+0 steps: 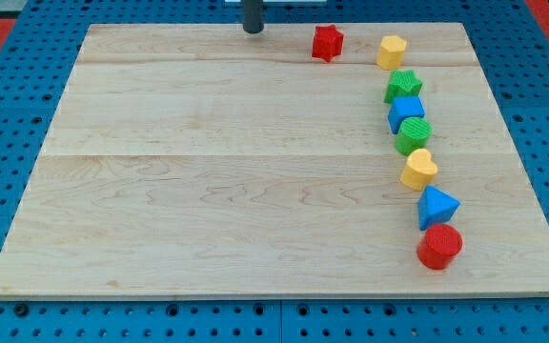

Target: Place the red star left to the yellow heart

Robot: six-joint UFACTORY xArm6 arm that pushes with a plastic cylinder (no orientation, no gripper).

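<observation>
We count eight blocks: two red, the red star (327, 42) and a red cylinder (439, 247); two yellow (392, 51) (418, 170); two green (403, 86) (413, 135); and two blue (406, 112) (436, 207). We see one desk (208, 191).

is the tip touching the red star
Apart. The camera view shows bare wood between my tip, near the board's top edge, and the red star to its right.
</observation>
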